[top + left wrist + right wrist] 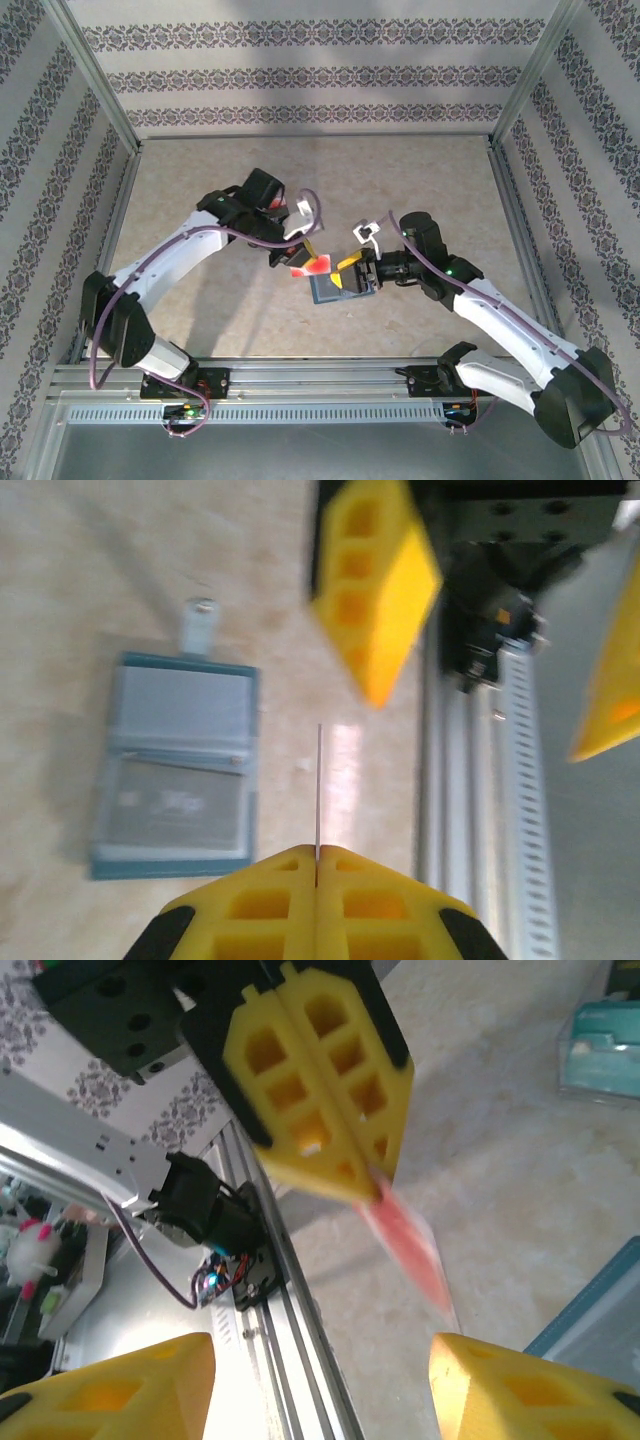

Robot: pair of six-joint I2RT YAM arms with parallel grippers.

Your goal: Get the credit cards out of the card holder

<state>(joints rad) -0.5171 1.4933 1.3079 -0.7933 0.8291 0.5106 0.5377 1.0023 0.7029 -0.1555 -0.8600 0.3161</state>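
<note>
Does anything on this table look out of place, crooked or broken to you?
Nothing looks broken or spilled. The one thing off the table is the red-and-white credit card, pinched in the left fingers in the air above it. The card holder lies open and flat on the surface.
</note>
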